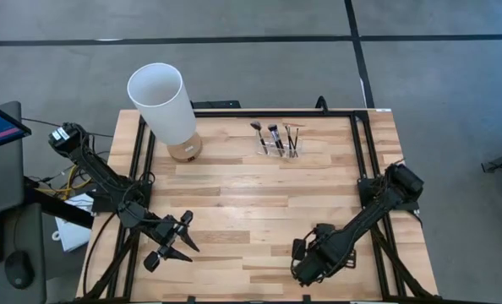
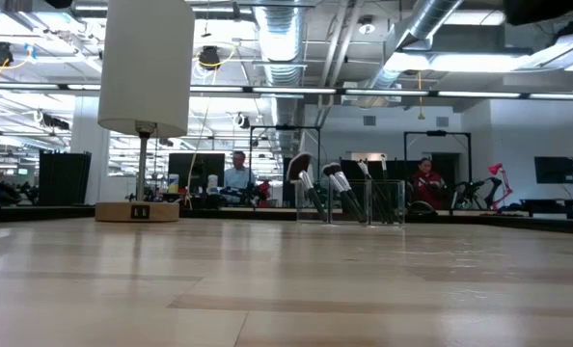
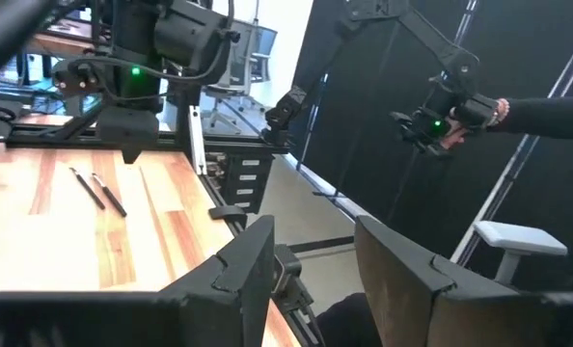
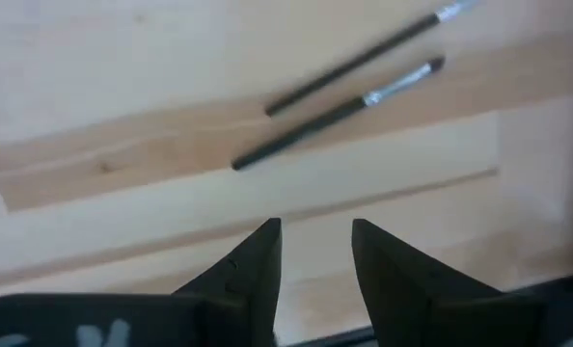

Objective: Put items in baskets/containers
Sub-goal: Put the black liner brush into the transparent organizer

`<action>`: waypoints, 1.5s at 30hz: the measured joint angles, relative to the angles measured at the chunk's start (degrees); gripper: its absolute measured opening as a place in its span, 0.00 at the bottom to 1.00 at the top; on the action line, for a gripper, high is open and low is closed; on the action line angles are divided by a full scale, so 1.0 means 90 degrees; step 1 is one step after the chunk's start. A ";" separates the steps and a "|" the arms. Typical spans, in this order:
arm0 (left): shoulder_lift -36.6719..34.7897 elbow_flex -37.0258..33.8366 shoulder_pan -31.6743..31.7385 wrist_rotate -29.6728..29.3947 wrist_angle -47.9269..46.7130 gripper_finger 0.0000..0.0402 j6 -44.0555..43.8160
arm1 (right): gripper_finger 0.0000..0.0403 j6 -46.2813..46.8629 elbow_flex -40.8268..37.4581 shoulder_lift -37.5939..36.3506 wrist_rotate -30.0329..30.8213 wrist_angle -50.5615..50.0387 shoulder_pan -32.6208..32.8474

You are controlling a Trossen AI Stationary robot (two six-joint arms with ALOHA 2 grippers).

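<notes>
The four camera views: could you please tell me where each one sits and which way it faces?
High: overhead, facing down on the table; both arms show.
Low: table height, facing the brush holder; no gripper shows.
Left wrist: past the left gripper toward the right arm.
Right wrist: right gripper above two loose brushes.
Both wrist views share those brushes.

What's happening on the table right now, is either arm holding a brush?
Neither arm holds anything. The right claw is open, hovering low over two loose brushes lying side by side on the wood near the table's front edge. The left claw waits open at the front left. Several brushes already stand in the clear holder at the back, right of the white cylinder.
</notes>
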 joint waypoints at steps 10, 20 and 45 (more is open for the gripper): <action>0.0000 0.0000 0.0158 -0.0024 -0.0027 0.36 0.0038 | 0.31 0.0256 -0.0188 0.0210 -0.0288 0.0249 -0.0044; 0.0002 0.0000 0.0159 0.0049 -0.0142 0.36 0.0210 | 0.31 0.0408 -0.0910 0.0255 -0.0582 0.0740 -0.0324; 0.0005 0.0000 0.0120 0.0064 -0.0246 0.36 0.0136 | 0.31 0.0754 0.0097 0.0269 -0.0770 0.0346 -0.0082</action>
